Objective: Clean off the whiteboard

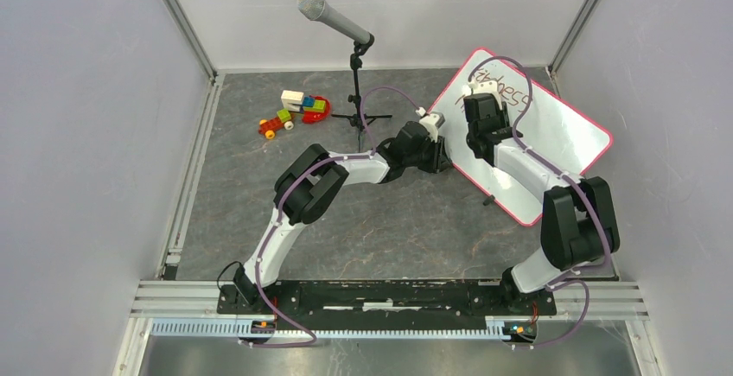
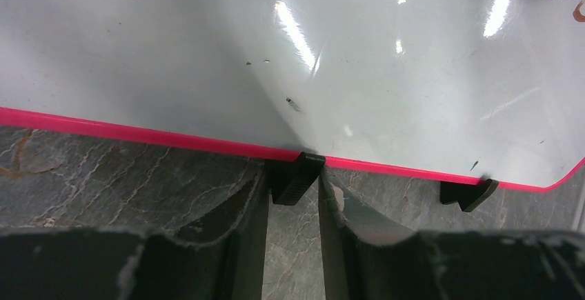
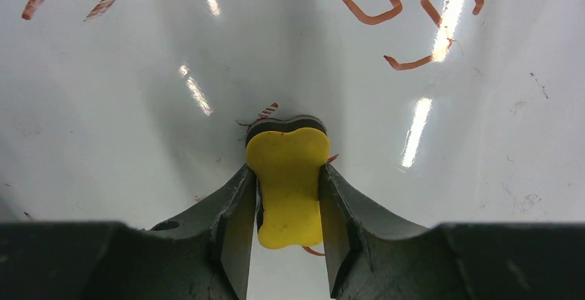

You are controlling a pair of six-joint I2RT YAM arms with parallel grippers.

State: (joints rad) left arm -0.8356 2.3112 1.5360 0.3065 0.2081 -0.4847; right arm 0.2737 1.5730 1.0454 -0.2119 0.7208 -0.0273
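The whiteboard (image 1: 553,134) with a pink-red frame stands tilted at the back right of the table. Red-brown writing (image 1: 506,86) is on its upper part. My right gripper (image 1: 481,125) is shut on a yellow eraser (image 3: 288,176) and holds it against the white surface (image 3: 138,107). Strokes of writing (image 3: 372,3) lie beyond the eraser. My left gripper (image 1: 441,153) is at the board's lower left edge. In the left wrist view its fingers (image 2: 293,183) are closed on a black foot clip (image 2: 296,176) under the pink frame (image 2: 138,133).
A microphone (image 1: 337,22) on a black tripod stand stands at the back centre. A toy of coloured bricks (image 1: 294,110) lies to its left. A second black foot clip (image 2: 469,193) sits further along the board's edge. Grey walls enclose the table.
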